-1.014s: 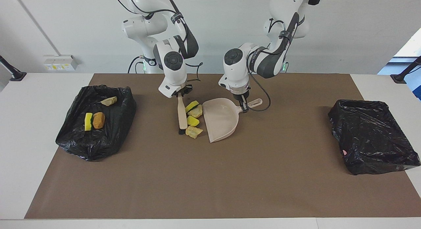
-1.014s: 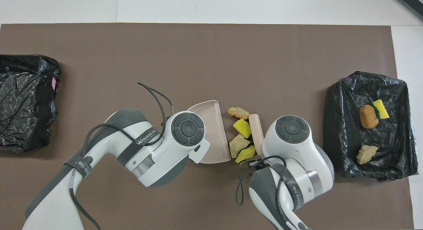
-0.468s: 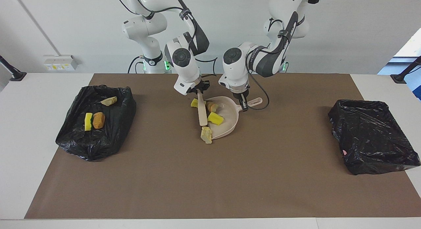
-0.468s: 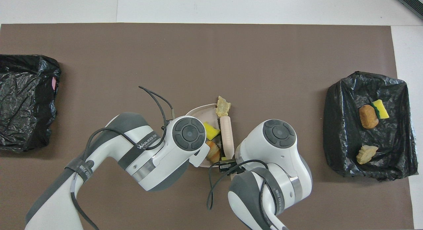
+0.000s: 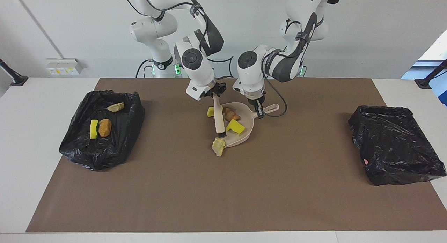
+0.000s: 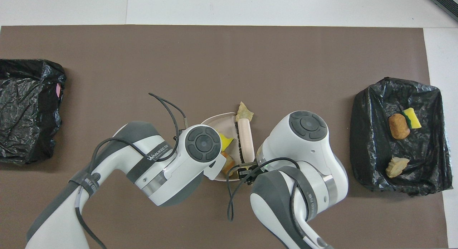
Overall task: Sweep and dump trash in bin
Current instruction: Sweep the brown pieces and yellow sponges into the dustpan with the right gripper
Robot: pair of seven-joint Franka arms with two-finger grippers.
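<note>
Sweeping is under way at the middle of the surface: the right end effector [image 5: 213, 95] is pinched tight on the handle of the beige brush [image 5: 219, 119], which slants down from it with its black bristles at the dustpan's open lip. The left end effector [image 5: 259, 112] is clamped on the handle of the beige dustpan [image 5: 244, 130], which lies flat on the brown mat [image 5: 223, 187], open edge turned toward the right arm's end.

Now the trash. A yellow sponge chunk [image 5: 235, 126] and a tan-orange lump [image 5: 231, 115] lie inside the pan, close beside the brush. Another yellow chunk [image 5: 210, 111] sits on the mat just beside the brush handle, on the side away from the pan (not in the pan, then). A pale yellowish lump [image 5: 218, 146] rests at the corner of the pan's lip, farther from the robots than the brush tip; from overhead it shows as a ragged piece [image 6: 244, 112] touching the pan's edge, and whether it is on the lip or just off it I cannot tell.

Over at the right arm's end, the black-bagged bin [image 5: 101, 129] already holds three pieces: a sponge chunk [image 5: 93, 129], a brown lump [image 5: 104, 127] touching it, and a pale lump [image 5: 115, 107] nearer to the robots. A second black-bagged bin [image 5: 394, 145] stands at the left arm's end.
</note>
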